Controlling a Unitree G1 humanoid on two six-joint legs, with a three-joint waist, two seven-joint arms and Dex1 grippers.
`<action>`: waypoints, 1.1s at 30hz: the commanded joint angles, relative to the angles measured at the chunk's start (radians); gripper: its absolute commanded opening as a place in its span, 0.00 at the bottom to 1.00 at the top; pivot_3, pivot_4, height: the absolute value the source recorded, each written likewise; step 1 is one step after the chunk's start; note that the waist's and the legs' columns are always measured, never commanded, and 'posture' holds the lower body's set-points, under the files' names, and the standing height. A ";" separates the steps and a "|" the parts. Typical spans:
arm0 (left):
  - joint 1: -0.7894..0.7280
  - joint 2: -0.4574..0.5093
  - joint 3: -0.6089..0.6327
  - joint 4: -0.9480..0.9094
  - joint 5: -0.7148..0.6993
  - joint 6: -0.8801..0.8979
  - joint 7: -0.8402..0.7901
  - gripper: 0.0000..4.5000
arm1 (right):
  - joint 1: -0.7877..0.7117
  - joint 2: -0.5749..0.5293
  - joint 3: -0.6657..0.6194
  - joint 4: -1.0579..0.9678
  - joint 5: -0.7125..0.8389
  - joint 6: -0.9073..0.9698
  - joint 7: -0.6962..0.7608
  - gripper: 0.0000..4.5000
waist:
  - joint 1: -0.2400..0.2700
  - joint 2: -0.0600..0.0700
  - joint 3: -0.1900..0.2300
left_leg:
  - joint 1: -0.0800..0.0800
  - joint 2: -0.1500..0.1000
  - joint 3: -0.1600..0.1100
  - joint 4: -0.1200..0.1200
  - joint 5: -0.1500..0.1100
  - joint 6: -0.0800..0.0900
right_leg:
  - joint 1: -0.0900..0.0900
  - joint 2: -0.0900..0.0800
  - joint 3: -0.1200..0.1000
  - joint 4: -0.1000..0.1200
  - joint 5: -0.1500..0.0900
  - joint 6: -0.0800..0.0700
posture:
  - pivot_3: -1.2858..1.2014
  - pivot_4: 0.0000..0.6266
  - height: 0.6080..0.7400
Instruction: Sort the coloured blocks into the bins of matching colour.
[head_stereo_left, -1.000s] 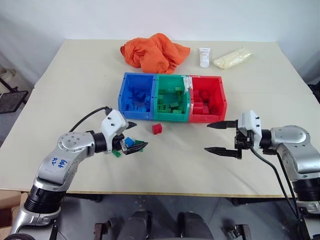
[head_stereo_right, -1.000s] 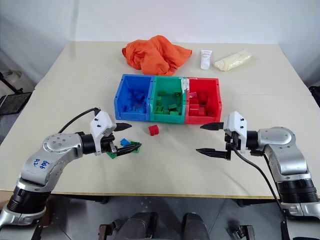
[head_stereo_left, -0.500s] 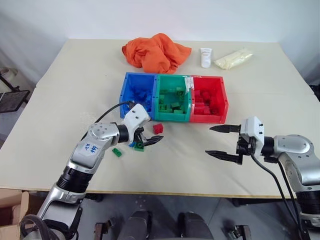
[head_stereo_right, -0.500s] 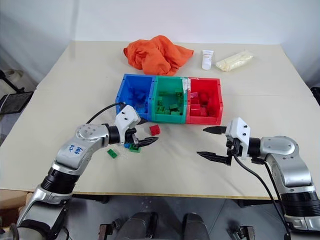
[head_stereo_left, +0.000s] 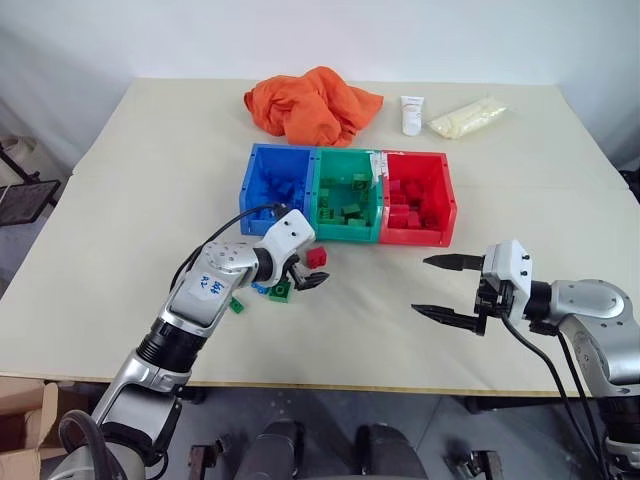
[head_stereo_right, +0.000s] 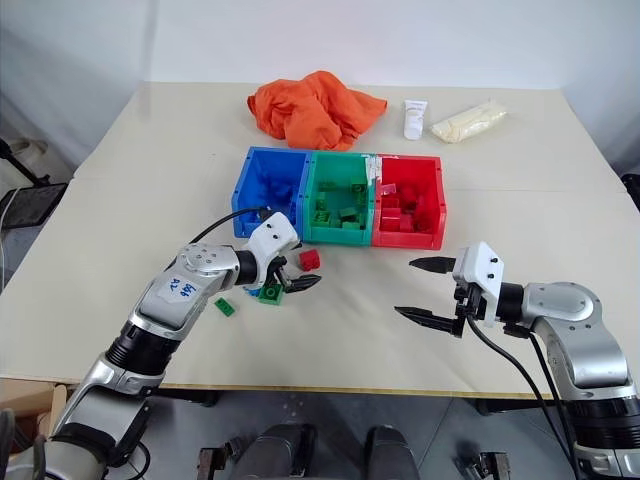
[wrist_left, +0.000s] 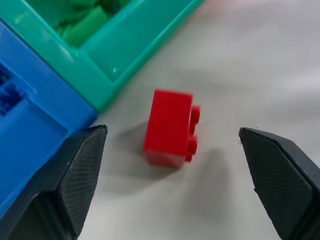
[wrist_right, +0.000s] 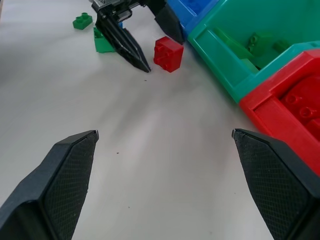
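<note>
Red plastic marks the lone brick (head_stereo_left: 316, 257) lying on the pale table (head_stereo_left: 120, 200) just in front of the green bin (head_stereo_left: 347, 195), near the seam where that tub joins the blue bin (head_stereo_left: 275, 185). The left gripper (head_stereo_left: 305, 272) sits low over the table with its two black fingers spread wide, the red brick between them and untouched; in the left wrist view the brick (wrist_left: 169, 128) lies on its side, studs toward one finger, with bare table on both flanks. At about 7 o'clock from the red brick lie a green brick (head_stereo_left: 280, 292), a blue brick (head_stereo_left: 262, 288) partly hidden by the arm, and a smaller green brick (head_stereo_left: 235, 304) a little further out.

The three bins form one joined row: blue, then green, then the red bin (head_stereo_left: 418, 195) at the 3 o'clock end, each already holding bricks of its own colour. The right gripper (head_stereo_left: 437, 287) hovers at 5 o'clock from the red bin, well apart from every brick, its fingers wide apart and holding nothing.

At 12 o'clock behind the bins lie a crumpled orange cloth (head_stereo_left: 312, 102), a white tube (head_stereo_left: 409, 114) and a clear bag of pale yellow stuff (head_stereo_left: 464, 116)
</note>
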 joint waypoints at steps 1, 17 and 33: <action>0.004 0.010 0.009 -0.072 0.000 0.011 -0.009 1.00 | 0.007 -0.004 -0.031 -0.033 0.023 -0.007 -0.006 1.00 | -0.001 0.000 0.000 | 0.000 0.000 0.000 0.000 0.000 0.000 | 0.000 0.000 0.000 0.000 0.000 0.000 | 0.52 0.24 1.00; 0.015 -0.041 0.035 -0.021 0.013 -0.043 0.033 0.20 | -0.002 -0.010 -0.033 -0.021 0.019 -0.007 -0.013 1.00 | 0.000 0.000 0.000 | 0.000 0.000 0.000 0.000 0.000 0.000 | 0.000 0.000 0.000 0.000 0.000 0.000 | 0.52 0.24 1.00; -0.110 -0.166 0.142 -0.064 -0.106 -0.164 0.013 0.20 | 0.012 -0.015 -0.061 -0.031 0.015 -0.005 -0.033 1.00 | 0.005 0.000 0.000 | 0.000 0.000 0.000 0.002 0.000 0.000 | 0.001 0.000 -0.001 0.000 0.000 0.000 | 0.52 0.24 1.00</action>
